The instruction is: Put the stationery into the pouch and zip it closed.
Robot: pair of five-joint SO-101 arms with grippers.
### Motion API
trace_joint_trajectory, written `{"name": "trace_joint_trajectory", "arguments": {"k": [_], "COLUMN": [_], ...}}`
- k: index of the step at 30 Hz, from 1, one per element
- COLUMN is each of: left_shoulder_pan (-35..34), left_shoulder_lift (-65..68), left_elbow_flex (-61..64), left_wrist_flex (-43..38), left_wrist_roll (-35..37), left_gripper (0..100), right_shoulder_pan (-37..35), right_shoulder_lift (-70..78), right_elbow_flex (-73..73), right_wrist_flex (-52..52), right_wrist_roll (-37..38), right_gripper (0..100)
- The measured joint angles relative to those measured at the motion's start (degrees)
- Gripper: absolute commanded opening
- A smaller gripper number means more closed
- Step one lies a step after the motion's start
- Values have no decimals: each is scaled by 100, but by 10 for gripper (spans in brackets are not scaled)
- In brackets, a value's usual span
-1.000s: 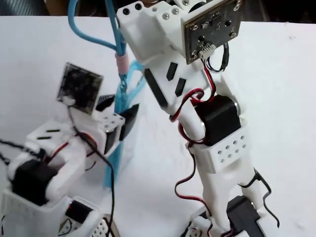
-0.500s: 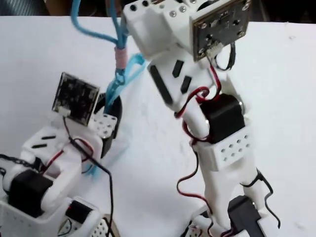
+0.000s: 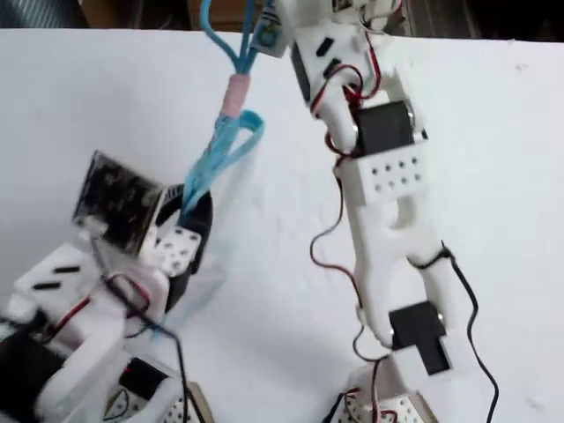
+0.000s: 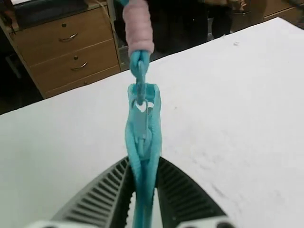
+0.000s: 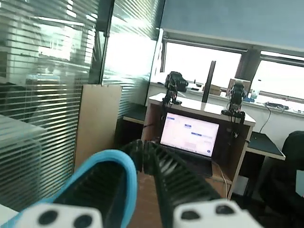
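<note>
The pouch's turquoise zip edge (image 4: 142, 156) is stretched taut above the white table (image 3: 106, 97). My left gripper (image 4: 142, 166) is shut on that edge, just behind the zip slider (image 4: 141, 130). A pink pull (image 4: 137, 26) and a blue cord (image 3: 225, 40) run on from the slider. In the high view the left gripper (image 3: 189, 220) sits at the lower left, with the pink pull (image 3: 236, 92) slanting away to the far side. My right gripper (image 3: 267, 31) is raised at the table's far edge, shut on the blue cord (image 5: 107, 166); its fingers (image 5: 164, 171) point up into the room.
The right arm (image 3: 388, 229) stretches from the near edge up the middle of the table. The left arm's body (image 3: 79, 300) fills the near left corner. Wooden drawers (image 4: 66, 42) stand beyond the far edge. Bare table lies on the right (image 3: 502, 176).
The right arm has stretched toward the far edge, drawing the cord and pink pull away. The pouch edge is pulled straighter, and the left gripper has shifted slightly nearer and leftward.
</note>
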Motion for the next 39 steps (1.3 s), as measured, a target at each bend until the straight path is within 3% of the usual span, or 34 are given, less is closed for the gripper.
{"name": "trace_joint_trajectory", "arguments": {"k": [9, 17, 22, 39], "left_shoulder_pan": [299, 299, 334, 334], "left_shoulder_lift": [35, 53, 26, 62], "left_elbow_flex": [-1495, -1697, -2207, -2268], "left_wrist_flex": [826, 993, 1125, 1204], "left_wrist_roll": [18, -26, -26, -26], "left_gripper": [23, 23, 23, 23], "right_shoulder_pan": [281, 695, 1512, 2119], "right_shoulder_lift": [993, 1697, 2488, 4000], "right_elbow_flex": [-273, -1609, -2189, -3815], "right_wrist_flex": [-308, 229, 325, 431], "right_wrist_roll": [-26, -290, -290, 105], "right_gripper": [16, 16, 16, 16]}}
